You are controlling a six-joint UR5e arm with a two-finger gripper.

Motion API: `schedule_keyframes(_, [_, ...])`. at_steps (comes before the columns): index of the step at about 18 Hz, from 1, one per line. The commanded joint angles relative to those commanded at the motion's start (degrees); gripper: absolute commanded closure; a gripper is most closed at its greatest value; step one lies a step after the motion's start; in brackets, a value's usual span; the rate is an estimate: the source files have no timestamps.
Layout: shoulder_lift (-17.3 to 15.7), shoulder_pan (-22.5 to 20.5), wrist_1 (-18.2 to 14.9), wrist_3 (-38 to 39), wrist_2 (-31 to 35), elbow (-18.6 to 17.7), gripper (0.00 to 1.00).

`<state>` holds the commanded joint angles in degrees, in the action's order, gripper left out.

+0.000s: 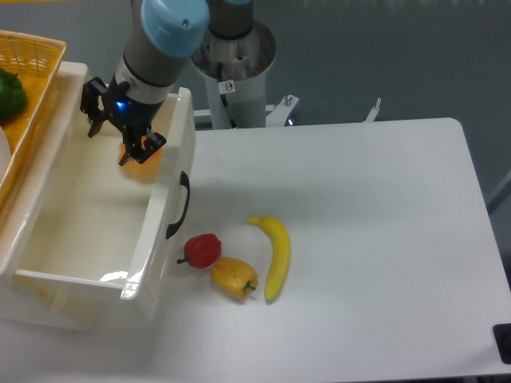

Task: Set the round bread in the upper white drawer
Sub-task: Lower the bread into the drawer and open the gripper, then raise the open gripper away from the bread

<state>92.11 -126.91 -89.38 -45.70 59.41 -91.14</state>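
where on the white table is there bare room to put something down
The whole right half of the white table, right of the yellow banana, is bare. It is crowded beside the glossy white drawer, where the red pepper and yellow pepper cluster.

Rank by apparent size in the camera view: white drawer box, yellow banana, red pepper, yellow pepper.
1. Glossy white drawer box, by far the largest.
2. Curved yellow banana.
3. Small red pepper and small yellow pepper: the yellow one looks somewhat larger.
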Motion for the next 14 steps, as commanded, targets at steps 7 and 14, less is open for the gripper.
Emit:
schedule_keyframes(7, [-1.6,-2.3,0.6,-0.3,2.4,0.4,0.27])
schedule_keyframes(14, [-2.8,-7.6,1.3,-0.1,4.9,0.7,0.00])
